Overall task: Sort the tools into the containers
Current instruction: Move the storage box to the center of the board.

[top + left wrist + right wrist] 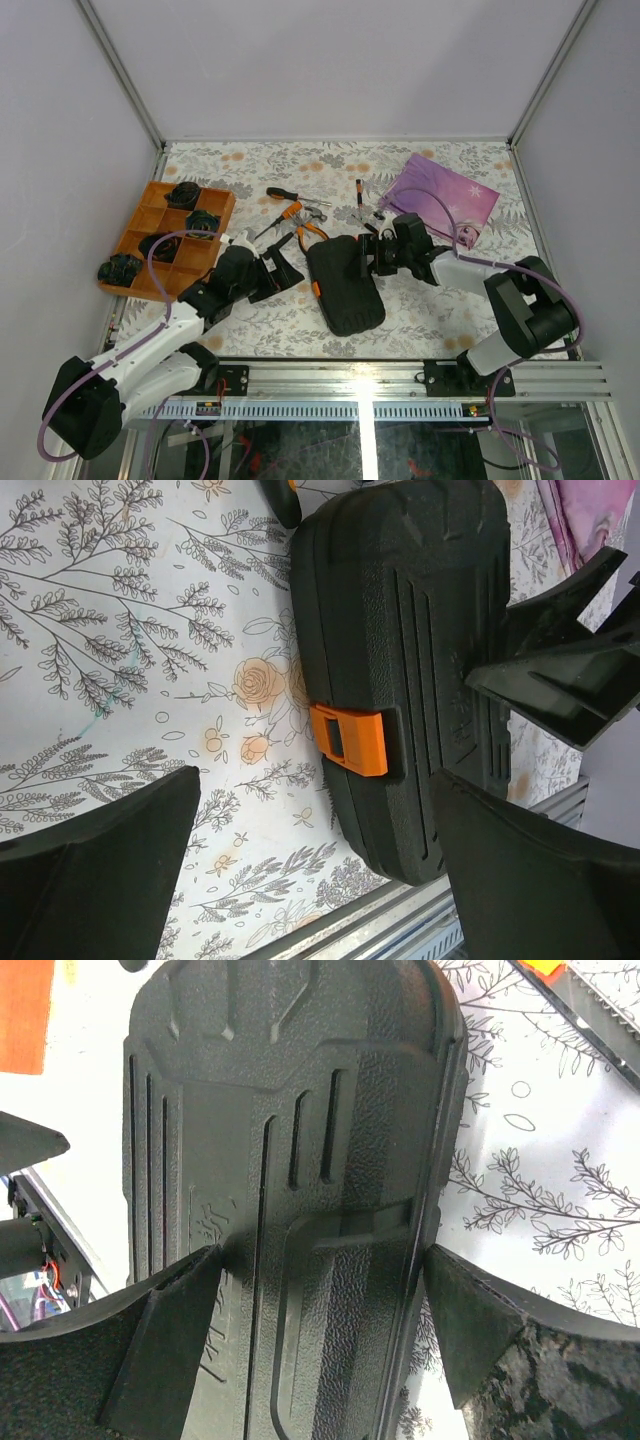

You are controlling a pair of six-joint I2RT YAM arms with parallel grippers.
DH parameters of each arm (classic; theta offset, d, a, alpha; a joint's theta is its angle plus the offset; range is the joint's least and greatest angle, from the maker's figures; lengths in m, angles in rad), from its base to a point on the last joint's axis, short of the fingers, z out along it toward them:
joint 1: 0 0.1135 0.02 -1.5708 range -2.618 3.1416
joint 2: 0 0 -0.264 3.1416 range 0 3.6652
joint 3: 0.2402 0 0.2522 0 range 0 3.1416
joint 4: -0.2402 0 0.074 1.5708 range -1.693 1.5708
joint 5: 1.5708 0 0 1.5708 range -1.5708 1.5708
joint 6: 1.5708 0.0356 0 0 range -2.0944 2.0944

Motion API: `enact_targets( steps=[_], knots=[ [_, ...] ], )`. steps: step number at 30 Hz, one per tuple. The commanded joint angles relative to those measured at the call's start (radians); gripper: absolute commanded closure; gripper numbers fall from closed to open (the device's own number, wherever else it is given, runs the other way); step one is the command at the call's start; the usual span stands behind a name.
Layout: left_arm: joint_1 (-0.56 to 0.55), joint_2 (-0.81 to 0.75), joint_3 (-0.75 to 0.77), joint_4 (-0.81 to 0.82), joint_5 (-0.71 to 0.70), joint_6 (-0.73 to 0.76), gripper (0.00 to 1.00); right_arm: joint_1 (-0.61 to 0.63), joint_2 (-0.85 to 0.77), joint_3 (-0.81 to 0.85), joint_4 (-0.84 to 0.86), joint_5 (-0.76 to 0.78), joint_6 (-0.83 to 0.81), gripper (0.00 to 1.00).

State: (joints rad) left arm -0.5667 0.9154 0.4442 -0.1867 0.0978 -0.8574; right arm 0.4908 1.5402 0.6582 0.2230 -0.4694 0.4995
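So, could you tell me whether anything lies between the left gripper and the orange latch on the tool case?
Nothing visible does. The left gripper, open, faces the orange latch across bare flowered tabletop. The tool case is shut, though, which keeps the tools out for now.

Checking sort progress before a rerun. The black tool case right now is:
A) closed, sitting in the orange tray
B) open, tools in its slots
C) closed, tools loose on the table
C: the case lies shut on the table, with the pliers and a screwdriver loose beyond it.
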Motion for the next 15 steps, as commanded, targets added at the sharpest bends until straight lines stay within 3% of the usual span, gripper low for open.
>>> enact_targets(
  steps=[1,6,15],
  knots=[
    [-0.002,-0.004,-0.018,0.080,-0.002,-0.018,0.02,0.016,-0.002,0.030,-0.013,0.096,-0.033,0.11],
    [-0.003,-0.029,-0.028,0.085,-0.039,-0.019,0.00,0.015,-0.081,-0.004,-0.037,0.156,-0.042,0.01],
    [-0.002,-0.066,-0.053,0.151,-0.010,0.000,0.00,0.016,-0.166,-0.072,0.019,0.092,-0.003,0.01]
  ],
)
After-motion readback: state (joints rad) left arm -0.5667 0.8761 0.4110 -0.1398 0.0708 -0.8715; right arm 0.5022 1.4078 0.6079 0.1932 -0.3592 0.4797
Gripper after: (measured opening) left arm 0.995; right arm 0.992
